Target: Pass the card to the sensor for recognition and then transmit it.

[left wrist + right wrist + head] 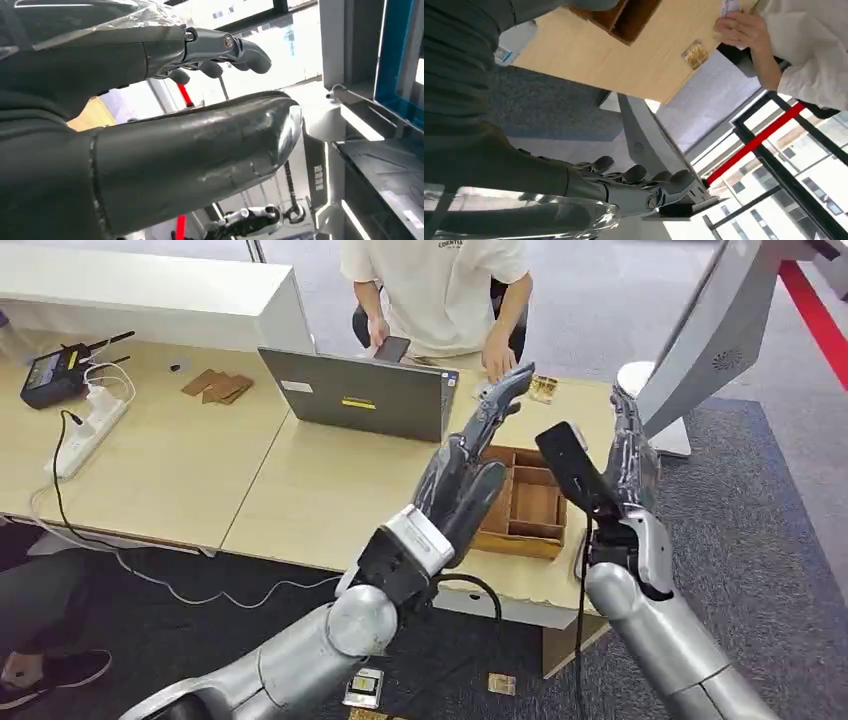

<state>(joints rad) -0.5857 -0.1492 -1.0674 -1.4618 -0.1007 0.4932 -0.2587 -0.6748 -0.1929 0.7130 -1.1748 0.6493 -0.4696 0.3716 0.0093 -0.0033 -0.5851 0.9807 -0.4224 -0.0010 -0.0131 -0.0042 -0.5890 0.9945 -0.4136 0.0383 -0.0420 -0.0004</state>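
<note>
Both hands are raised above the worktop with nothing in them: the left hand and right hand have straight, spread fingers. A gold card lies on the worktop near the person's hand, so by my reading pickup, sensor pass and handover all remain.

Laptop on table, person behind, power strip left
</note>
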